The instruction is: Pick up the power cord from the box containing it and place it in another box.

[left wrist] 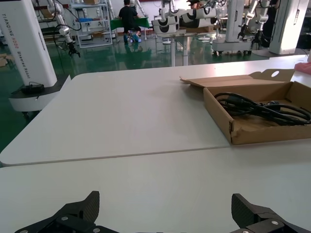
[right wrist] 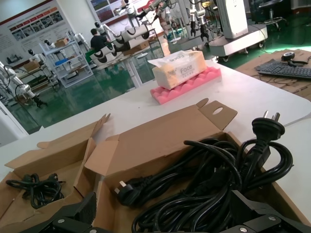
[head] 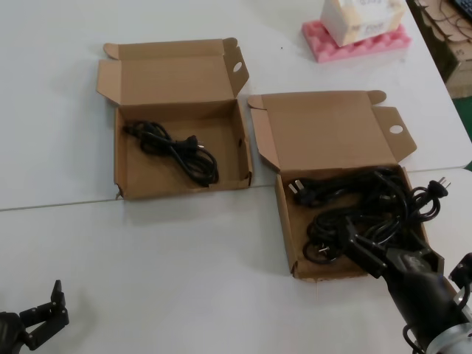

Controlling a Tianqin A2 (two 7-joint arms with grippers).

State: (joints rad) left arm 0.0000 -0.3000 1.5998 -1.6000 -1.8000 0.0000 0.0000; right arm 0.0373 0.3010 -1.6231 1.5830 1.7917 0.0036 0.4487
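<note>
A tangle of black power cords (head: 346, 214) (right wrist: 209, 179) fills the right brown box (head: 284, 221) (right wrist: 160, 141), whose lid stands open. One plug (head: 439, 188) (right wrist: 267, 127) hangs over its right wall. My right gripper (head: 369, 247) (right wrist: 165, 213) is open, well above the near part of that pile, with nothing between its fingers. The other box (head: 184, 188) (left wrist: 218, 114) (right wrist: 53, 160) lies to the left, lid open, with one looped cord (head: 173, 147) (left wrist: 262, 108) inside. At the near left edge of the table my left gripper (head: 48, 310) (left wrist: 167, 208) is held open above the surface.
A pink foam pad with a tissue box (head: 354, 37) (right wrist: 187, 80) sits behind the right box. Stacked cardboard (head: 450, 37) lies past the table's right edge. A seam crosses the white table (head: 184, 265) in front of the left box.
</note>
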